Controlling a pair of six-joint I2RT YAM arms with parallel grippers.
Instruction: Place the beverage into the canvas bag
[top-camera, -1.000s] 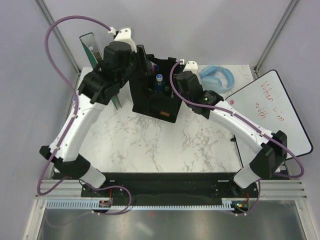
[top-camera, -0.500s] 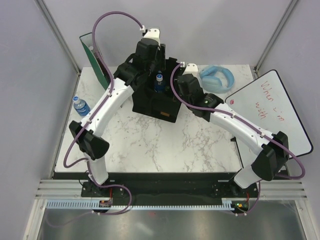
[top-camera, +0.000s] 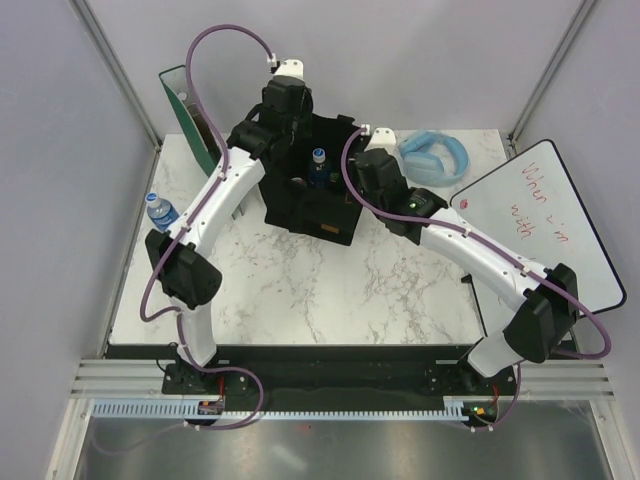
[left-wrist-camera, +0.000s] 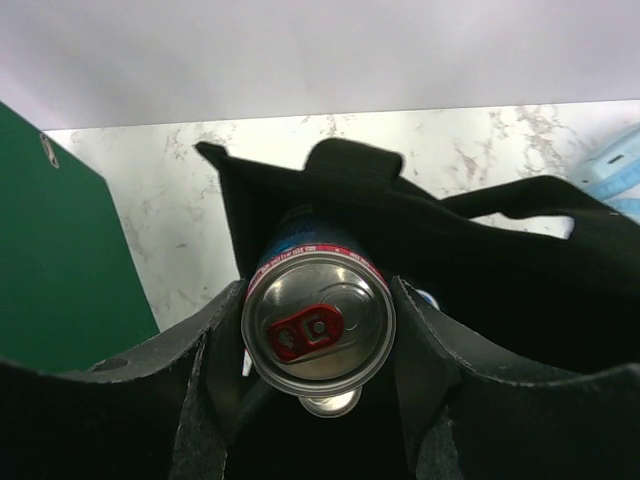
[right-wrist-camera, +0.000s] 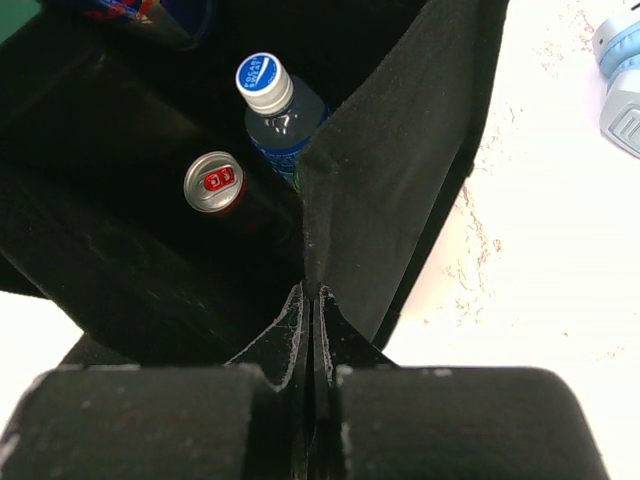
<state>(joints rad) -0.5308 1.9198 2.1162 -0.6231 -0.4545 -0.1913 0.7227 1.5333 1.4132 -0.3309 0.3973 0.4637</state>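
The canvas bag (top-camera: 300, 208) is a boxy black tote standing at the back middle of the table, open at the top. My left gripper (top-camera: 289, 128) hangs over its far side, shut on a beverage can (left-wrist-camera: 318, 335) with a silver top and red tab. The can sits between my fingers (left-wrist-camera: 422, 350) just above the bag's opening (left-wrist-camera: 480, 250). Inside the bag stand another red-tab can (right-wrist-camera: 213, 181) and a blue-capped bottle (right-wrist-camera: 266, 84). My right gripper (right-wrist-camera: 312, 300) is shut on the bag's right side wall (right-wrist-camera: 390, 170), at its rim, and also shows in the top view (top-camera: 352, 172).
A small water bottle (top-camera: 160, 211) stands at the table's left edge. A green board (top-camera: 195, 125) leans at the back left. A light blue headset (top-camera: 437, 155) lies at the back right. A whiteboard (top-camera: 545, 215) rests on the right edge.
My left arm has come lower above the bag's opening with the can. The water bottle at the left edge has come into sight. The right arm has not moved.
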